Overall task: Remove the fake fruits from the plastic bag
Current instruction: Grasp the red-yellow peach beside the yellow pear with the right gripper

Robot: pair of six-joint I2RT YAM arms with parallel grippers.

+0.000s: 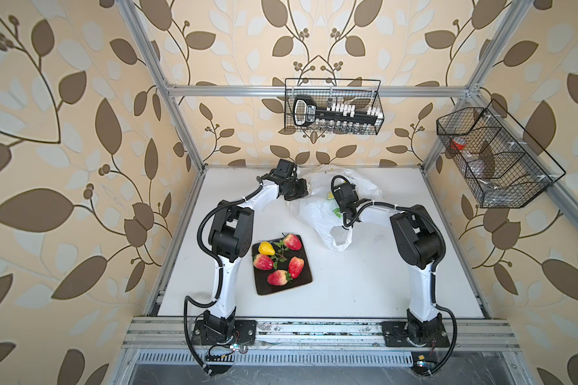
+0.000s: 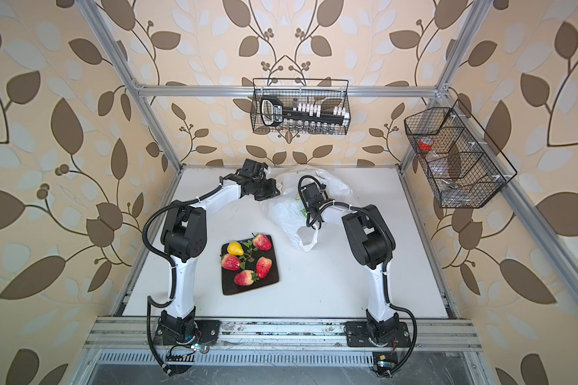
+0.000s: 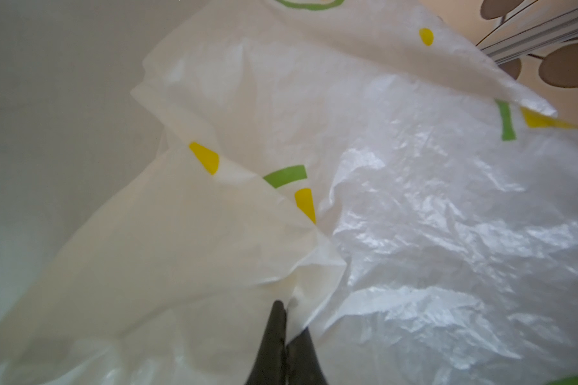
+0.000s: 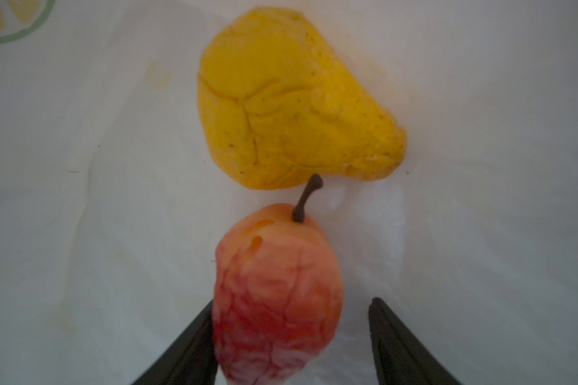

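Your left gripper (image 3: 286, 310) is pinching a fold of the plastic bag (image 3: 414, 216), jaws fully closed on the film. Your right gripper (image 4: 293, 301) is sitting inside the bag with its jaws open around the red-blushed pear (image 4: 274, 266): one jaw is touching it, the other is apart. Centre on the pear before closing. Squeeze gently, since it's looking soft, and avoid catching film. The yellow pear (image 4: 281, 106) is lying just beyond its stem, so lift straight out.

Bare tabletop (image 1: 364, 283) right of the black tray (image 1: 302, 281) lies open; the crumpled plastic bag (image 1: 311, 213) blocks the far middle.
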